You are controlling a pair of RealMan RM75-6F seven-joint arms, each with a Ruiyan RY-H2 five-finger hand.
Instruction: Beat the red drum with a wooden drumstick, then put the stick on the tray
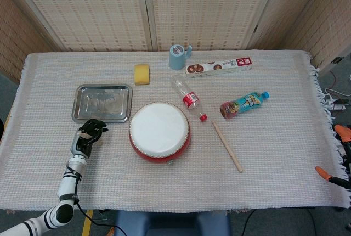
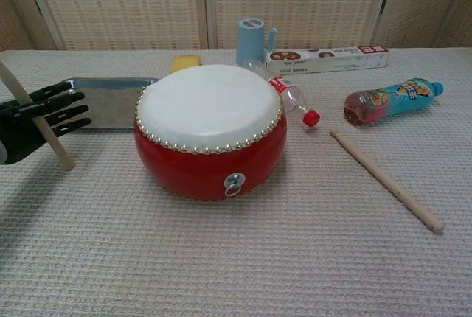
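The red drum (image 1: 159, 130) with its white skin (image 2: 209, 105) stands at the middle of the cloth. My black left hand (image 2: 38, 122) hovers left of it, just in front of the metal tray (image 2: 110, 103), and grips a wooden drumstick (image 2: 57, 147). That stick is steeply tilted, its lower end close to the cloth. From above, the left hand (image 1: 89, 134) sits below the tray (image 1: 103, 103), and the stick is partly hidden there. A second drumstick (image 1: 227, 146) lies loose to the right of the drum. No right hand appears in the chest view.
A plastic bottle with a red cap (image 1: 189, 100) lies against the drum's far right side. A colourful drink bottle (image 1: 244, 104), a long box (image 1: 218, 67), a blue cup (image 1: 177, 56) and a yellow sponge (image 1: 142, 73) lie behind. My right hand's orange fingertips show at the right edge.
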